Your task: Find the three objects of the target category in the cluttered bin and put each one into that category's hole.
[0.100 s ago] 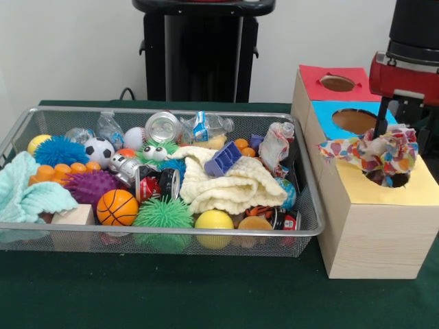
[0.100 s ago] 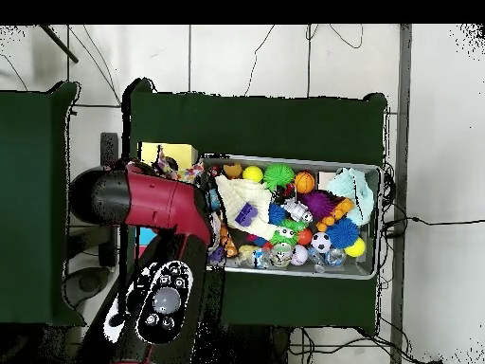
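The arm reaches down over the wooden box [image 1: 374,226]; its open gripper [image 1: 384,133] pushes the polka-dot cloth [image 1: 374,152], bunched and half stuffed into the yellow hole [image 1: 387,179].

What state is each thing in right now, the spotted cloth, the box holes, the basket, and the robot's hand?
Spotted cloth: half pushed into the yellow hole, bunched above it.
Red hole: open, nothing showing.
Blue hole: open, nothing showing.
Basket: full of toys and cloths.
Gripper: on the cloth; jaws hidden.
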Robot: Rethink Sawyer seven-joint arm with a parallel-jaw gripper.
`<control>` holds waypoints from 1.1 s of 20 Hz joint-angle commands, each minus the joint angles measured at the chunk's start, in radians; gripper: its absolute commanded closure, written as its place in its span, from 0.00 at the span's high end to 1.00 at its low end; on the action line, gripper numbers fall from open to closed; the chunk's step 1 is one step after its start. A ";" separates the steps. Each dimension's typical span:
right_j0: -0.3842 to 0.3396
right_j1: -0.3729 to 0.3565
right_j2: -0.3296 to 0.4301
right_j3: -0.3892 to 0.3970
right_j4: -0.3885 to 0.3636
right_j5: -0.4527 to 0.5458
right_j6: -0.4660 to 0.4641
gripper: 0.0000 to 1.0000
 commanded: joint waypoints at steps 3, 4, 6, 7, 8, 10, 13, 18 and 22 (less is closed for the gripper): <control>-0.017 0.013 0.049 0.006 0.031 0.091 0.246 1.00; -0.017 0.012 0.049 0.006 0.031 0.091 0.246 1.00; -0.018 0.011 0.051 0.006 0.031 0.090 0.244 1.00; -0.021 0.012 0.052 0.003 0.031 0.092 0.242 1.00; -0.022 0.012 0.053 0.003 0.031 0.092 0.241 1.00; -0.022 0.011 0.053 0.002 0.030 0.092 0.240 1.00; -0.025 0.012 0.051 -0.001 0.027 0.096 0.236 1.00; -0.023 0.003 0.034 -0.017 0.017 0.137 0.236 1.00; -0.025 -0.006 0.026 -0.029 0.010 0.167 0.231 1.00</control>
